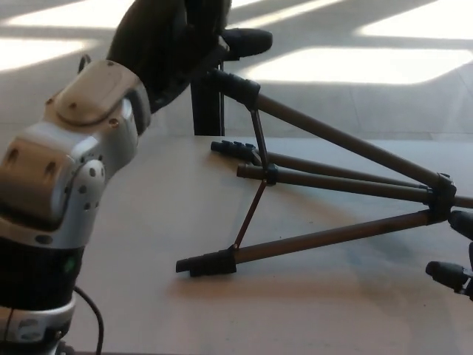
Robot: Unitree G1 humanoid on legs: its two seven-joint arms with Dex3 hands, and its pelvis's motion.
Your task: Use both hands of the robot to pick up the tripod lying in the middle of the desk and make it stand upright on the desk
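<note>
On desk (148, 244), tripod (332, 185) lying (head cropped), right hand (454, 251) perhaps open

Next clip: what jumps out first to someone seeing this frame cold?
The robot's big silver and black left arm fills the picture's left side, its left hand reaching up toward the raised foot of the tripod. The tripod lies on its side across the middle of the desk, legs splayed toward the left. At the right edge, fingertips of the right hand just poke in beside the tripod's hub.
</note>
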